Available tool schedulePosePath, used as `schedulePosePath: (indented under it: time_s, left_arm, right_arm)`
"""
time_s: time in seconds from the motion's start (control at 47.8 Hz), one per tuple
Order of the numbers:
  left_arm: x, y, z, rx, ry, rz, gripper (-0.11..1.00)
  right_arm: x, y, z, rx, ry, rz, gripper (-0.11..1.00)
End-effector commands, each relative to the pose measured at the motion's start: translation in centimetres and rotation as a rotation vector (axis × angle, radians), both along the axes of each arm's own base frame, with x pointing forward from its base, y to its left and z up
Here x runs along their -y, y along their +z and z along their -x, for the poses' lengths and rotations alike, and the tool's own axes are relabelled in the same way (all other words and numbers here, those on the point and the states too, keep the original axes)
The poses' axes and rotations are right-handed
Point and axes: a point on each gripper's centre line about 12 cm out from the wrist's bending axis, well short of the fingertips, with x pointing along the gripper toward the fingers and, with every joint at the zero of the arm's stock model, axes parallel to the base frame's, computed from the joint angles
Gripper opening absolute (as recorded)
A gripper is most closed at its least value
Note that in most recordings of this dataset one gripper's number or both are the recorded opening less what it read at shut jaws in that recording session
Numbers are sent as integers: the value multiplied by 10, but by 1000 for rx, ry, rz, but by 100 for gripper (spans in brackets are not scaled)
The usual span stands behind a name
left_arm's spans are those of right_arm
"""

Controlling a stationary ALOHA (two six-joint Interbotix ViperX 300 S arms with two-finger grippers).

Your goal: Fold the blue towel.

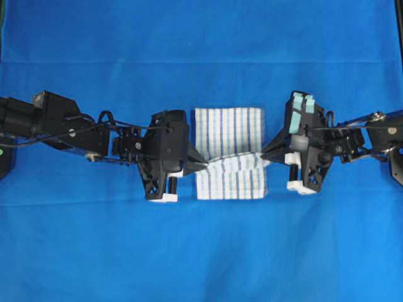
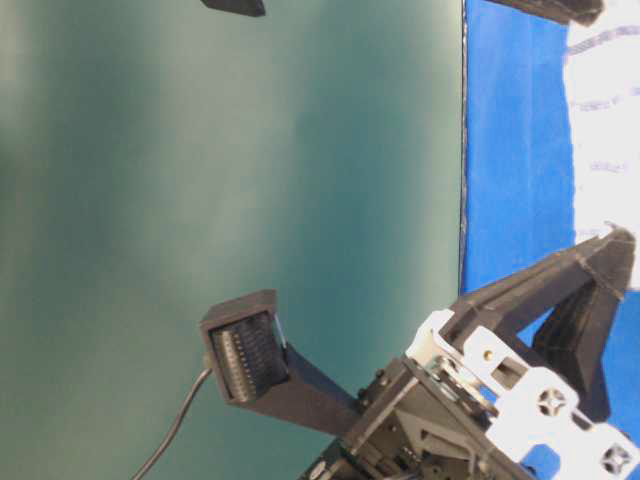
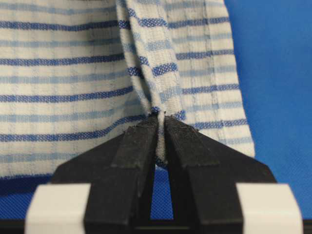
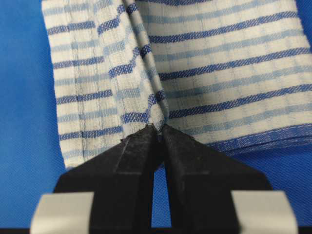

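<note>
Black fingertips (image 3: 141,141) of the left gripper (image 3: 160,134) press together on a thin ridge of the blue towel (image 3: 73,73), the cloth pinched between the two pads and rising from them in a narrow fold. In the right wrist view the same is seen mirrored: the right gripper (image 4: 158,131) has its fingers (image 4: 183,151) clamped on a pleat of the striped weave, with almost no gap between the pads.

From overhead, the left gripper (image 1: 203,165) grips the towel (image 1: 228,129) at its left edge and the right gripper (image 1: 264,153) grips it at its right edge, the two facing each other across the cloth. Between them a raised crease runs across the towel, roughly at mid-length, slanting slightly upward toward the right. The part above the crease lies flat; the part below it also rests on the surface, its lower edge squared off.

The white towel, checked with dark-blue and light-blue stripes, sits at the centre of the large plain blue cloth (image 1: 201,251) that covers the table. Both arms reach in from the sides, the left arm (image 1: 69,129) from the left edge and the right arm (image 1: 365,135) from the right.

The table-level view is turned on its side and shows mostly a green backdrop (image 2: 230,150), a black-and-white gripper assembly close to the lens, and a strip of the towel (image 2: 605,130) at the right margin.
</note>
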Motion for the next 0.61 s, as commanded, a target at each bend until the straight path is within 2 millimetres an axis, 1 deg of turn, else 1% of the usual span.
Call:
schedulePosePath:
  time_s: [0.0,0.125,0.146,0.188,0.23,0.335,0.376,0.397,0.439,0.481,0.585]
  left_arm:
    - [7,1,2,-2,-13,4,3]
    - [7,1,2,2,-8,10,5]
    - [7,1,2,2,-6,13,6]
    - [7,1,2,2,1,21,14]
    - [7,1,2,1,4,26,23]
    - [7,3,2,6,5,29,50]
    - [7,5,2,9,5,26,60]
    - [7,6,2,9,3,24,63]
    - [6,11,3,17,0,20,68]
    - [5,16,4,25,0,19,72]
    - [4,36,9,48,-3,15,71]
  right_arm:
    - [-1,0,-1,-3,0,-2,7]
    - [-7,-2,-2,-9,17,-4,7]
    - [-7,-2,-3,-8,18,-4,8]
    - [-9,-1,-3,-5,24,-5,9]
    - [-10,-1,-4,-3,26,-5,17]
    - [-9,1,-5,3,24,-4,48]
    - [-10,6,-7,17,25,-4,59]
    - [-9,9,-8,27,24,-4,61]
    - [-9,14,-9,41,24,-2,62]
    - [-9,21,-10,57,25,3,60]
    - [-7,41,-8,105,18,15,58]
